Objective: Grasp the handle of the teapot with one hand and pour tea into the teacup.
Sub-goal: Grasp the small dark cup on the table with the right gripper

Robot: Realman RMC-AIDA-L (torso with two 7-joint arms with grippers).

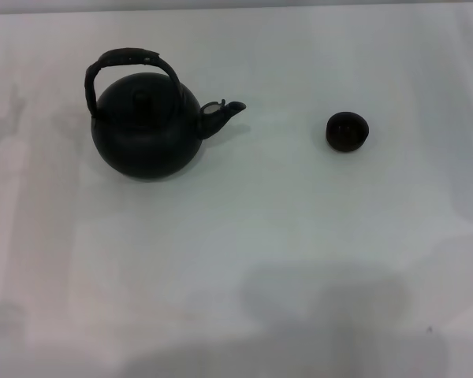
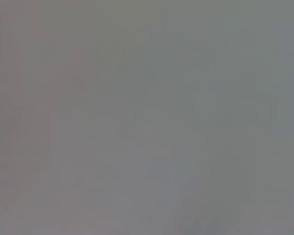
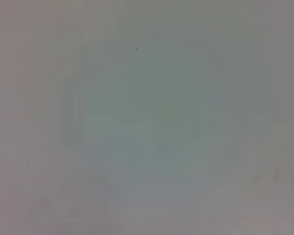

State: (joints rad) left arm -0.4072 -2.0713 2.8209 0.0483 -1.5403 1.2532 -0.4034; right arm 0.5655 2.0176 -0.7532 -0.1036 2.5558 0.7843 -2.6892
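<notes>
The round black teapot (image 1: 146,130) stands upright on the white table (image 1: 244,244) at the left in the head view. Its short spout points right toward the teacup. Its arched dark handle (image 1: 130,61) loops over the lid, tilted a little to the left. The small dark teacup (image 1: 347,131) stands to the right of the teapot, well apart from the spout. Neither gripper shows in any view. Both wrist views show only a plain grey surface.
The table's far edge runs along the top of the head view. Faint shadows lie on the table at the bottom centre and at the left edge.
</notes>
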